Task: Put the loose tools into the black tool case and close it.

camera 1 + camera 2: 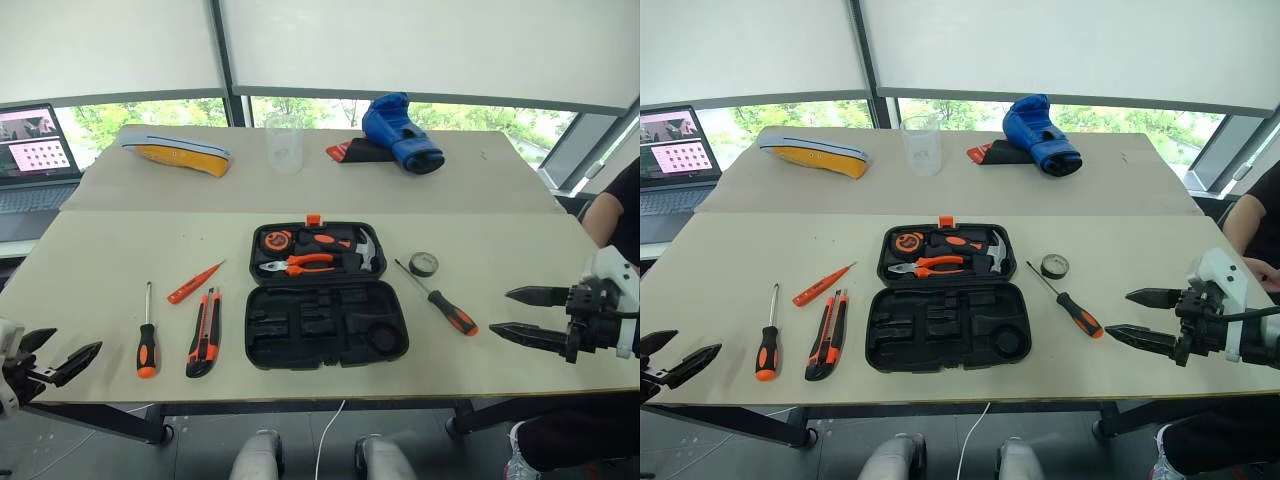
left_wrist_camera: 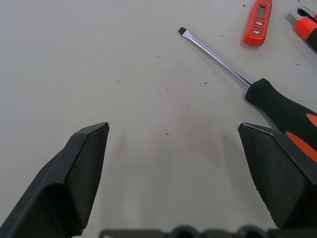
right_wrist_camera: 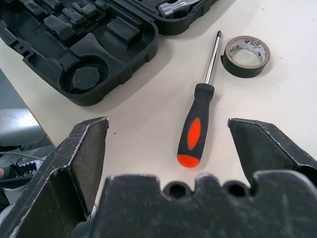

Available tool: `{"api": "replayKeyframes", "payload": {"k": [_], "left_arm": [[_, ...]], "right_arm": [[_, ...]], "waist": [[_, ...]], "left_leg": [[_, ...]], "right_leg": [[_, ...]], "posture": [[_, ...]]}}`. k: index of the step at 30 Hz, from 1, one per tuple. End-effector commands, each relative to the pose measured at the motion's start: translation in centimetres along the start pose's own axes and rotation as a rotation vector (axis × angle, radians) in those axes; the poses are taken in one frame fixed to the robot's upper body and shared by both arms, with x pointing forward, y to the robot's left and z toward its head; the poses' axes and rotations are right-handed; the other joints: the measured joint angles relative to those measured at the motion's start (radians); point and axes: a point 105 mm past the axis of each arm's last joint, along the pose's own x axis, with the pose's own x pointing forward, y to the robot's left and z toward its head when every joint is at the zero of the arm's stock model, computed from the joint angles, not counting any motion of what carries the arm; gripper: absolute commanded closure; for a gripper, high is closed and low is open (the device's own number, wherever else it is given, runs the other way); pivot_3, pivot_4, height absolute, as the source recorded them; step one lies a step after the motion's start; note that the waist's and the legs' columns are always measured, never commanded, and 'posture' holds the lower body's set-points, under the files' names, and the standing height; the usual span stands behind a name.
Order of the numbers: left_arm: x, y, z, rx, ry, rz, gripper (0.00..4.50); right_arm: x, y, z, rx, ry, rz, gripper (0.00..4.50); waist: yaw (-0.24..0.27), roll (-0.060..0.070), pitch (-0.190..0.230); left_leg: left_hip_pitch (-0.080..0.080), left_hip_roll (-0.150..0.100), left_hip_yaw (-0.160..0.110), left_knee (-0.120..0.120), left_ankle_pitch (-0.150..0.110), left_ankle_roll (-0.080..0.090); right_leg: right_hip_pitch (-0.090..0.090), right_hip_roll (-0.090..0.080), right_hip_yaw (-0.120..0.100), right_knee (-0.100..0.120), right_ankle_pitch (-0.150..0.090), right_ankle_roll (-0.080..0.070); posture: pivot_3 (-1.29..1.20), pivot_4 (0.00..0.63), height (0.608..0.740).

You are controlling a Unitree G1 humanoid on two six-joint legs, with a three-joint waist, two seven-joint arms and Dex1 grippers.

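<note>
The black tool case [image 1: 325,325] lies open at mid-table, its far half holding pliers, a hammer and a tape measure, its near half's recesses bare. Left of it lie a slim orange tester screwdriver [image 1: 194,282], a utility knife [image 1: 203,332] and an orange-and-black screwdriver [image 1: 147,335]. To the case's right lie another screwdriver [image 1: 440,299] and a black tape roll [image 1: 423,264]. My left gripper [image 1: 58,356] hovers open at the near left edge, close to the left screwdriver [image 2: 277,106]. Off to the right of the right screwdriver [image 3: 195,126], my right gripper [image 1: 515,312] hangs open.
On the far table sit a blue boxing glove [image 1: 400,130], a clear cup [image 1: 284,143], a yellow-and-grey object [image 1: 177,150] and a laptop [image 1: 35,160] at the far left. A person's arm [image 1: 612,205] shows at the right edge.
</note>
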Motion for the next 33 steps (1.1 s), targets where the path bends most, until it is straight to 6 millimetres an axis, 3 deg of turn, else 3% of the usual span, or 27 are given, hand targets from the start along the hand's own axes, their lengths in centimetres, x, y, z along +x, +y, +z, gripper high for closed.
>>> {"api": "replayKeyframes", "payload": {"k": [1,5,11,17,23,28,33], "left_arm": [[0.0,-0.2,0.9,0.035,-0.008,0.0,0.05],[1.4,-0.8,2.5,-0.053,-0.021,0.06,0.05],[2.4,-4.1,4.2,-0.208,0.003,0.03,0.05],[4.0,-7.9,1.7,-0.321,0.219,-0.006,0.05],[4.9,-10.1,-0.9,-0.408,0.349,-0.023,0.05],[4.9,-9.9,-2.9,-0.438,0.434,0.041,1.48],[4.6,-7.2,-4.1,-0.485,0.454,0.177,3.39]], "right_arm": [[-0.5,-0.4,1.2,-0.052,-0.036,-0.037,0.02],[0.6,0.3,3.2,-0.149,-0.065,-0.012,0.02],[2.6,3.0,6.5,-0.219,-0.126,0.114,0.02],[5.1,7.1,9.0,-0.353,-0.18,0.304,0.02],[6.4,9.1,10.3,-0.416,-0.225,0.418,0.02],[7.5,10.0,10.7,-0.451,-0.247,0.47,0.0],[8.0,10.4,11.0,-0.469,-0.262,0.484,0.0]], "waist": [[0.0,0.0,0.0],[0.003,0.0,0.0],[0.004,0.0,0.0],[0.003,0.0,0.0],[0.008,-0.001,0.0],[0.01,0.002,-0.002],[0.011,0.011,-0.007]], "left_leg": [[0.0,0.0,0.0,0.0,0.0,0.0],[0.0,0.0,0.0,0.0,0.0,0.0],[0.001,0.0,-0.001,0.002,0.0,0.0],[0.001,0.0,-0.001,0.002,0.001,0.001],[0.008,0.0,-0.003,0.003,0.0,0.0],[0.014,-0.001,-0.003,0.003,0.0,0.0],[0.015,-0.001,-0.003,0.002,0.0,0.0]], "right_leg": [[0.0,0.0,0.0,0.0,0.0,0.0],[0.0,0.0,0.0,0.001,0.0,0.0],[0.002,0.001,0.0,0.001,0.001,0.001],[0.006,0.003,0.002,0.003,0.001,0.001],[0.013,0.004,0.001,0.002,0.001,0.001],[0.015,0.003,0.001,0.0,0.001,0.001],[0.015,0.003,0.001,0.001,0.001,0.001]], "posture": [[0.0,0.15,0.74],[0.0,0.15,0.74],[0.0,0.15,0.74],[0.0,0.15,0.74],[0.0,0.15,0.74],[0.0,0.15,0.74],[0.0,0.15,0.74]]}}
